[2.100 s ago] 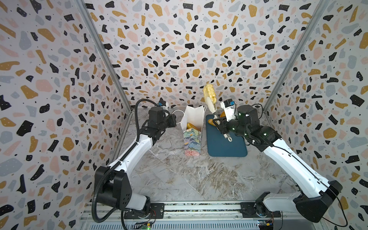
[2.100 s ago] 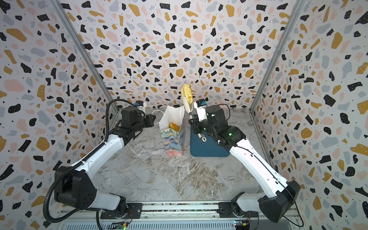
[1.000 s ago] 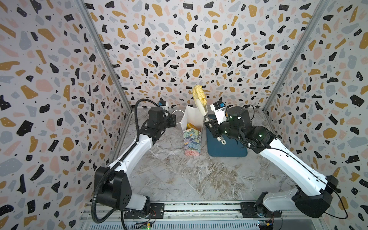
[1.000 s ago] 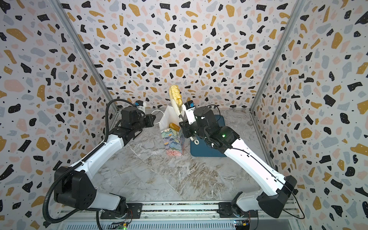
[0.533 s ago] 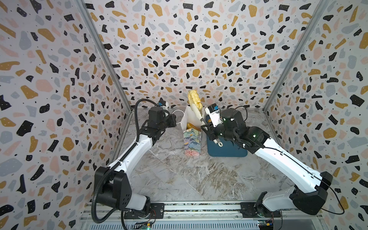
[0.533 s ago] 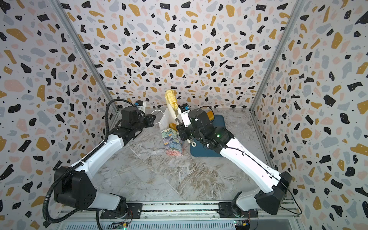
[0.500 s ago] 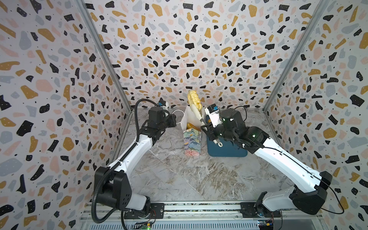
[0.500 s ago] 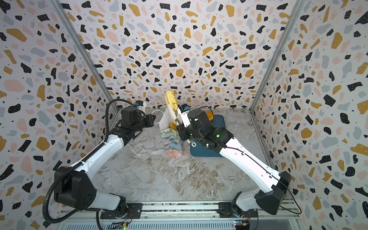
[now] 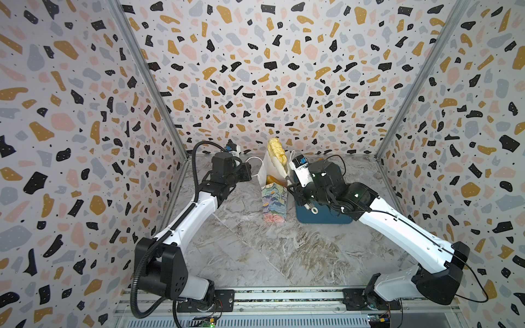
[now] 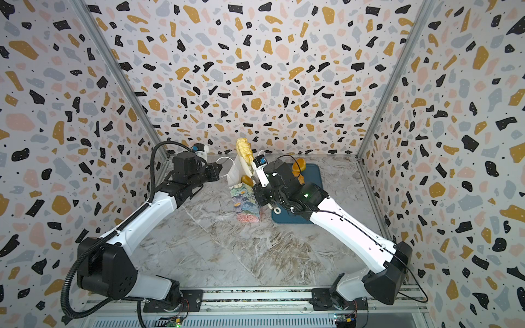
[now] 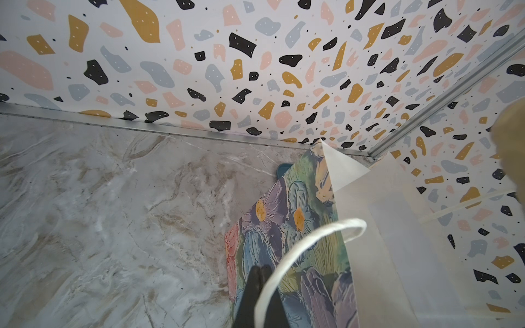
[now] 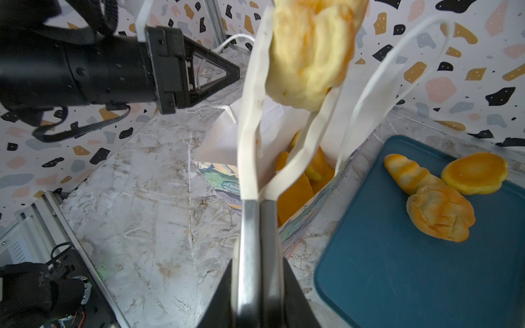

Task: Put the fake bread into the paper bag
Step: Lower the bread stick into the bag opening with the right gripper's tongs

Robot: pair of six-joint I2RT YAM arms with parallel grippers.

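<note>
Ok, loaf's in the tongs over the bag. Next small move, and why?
Probably ease the right gripper down: the pale loaf in its tongs hangs over the open mouth of the paper bag, not yet inside, while the left gripper pinches a cord handle.

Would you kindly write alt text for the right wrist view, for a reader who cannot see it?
The right gripper grips tongs that hold a pale ridged loaf above the open paper bag, which holds orange breads. Three more breads lie on a teal tray beside it.
</note>
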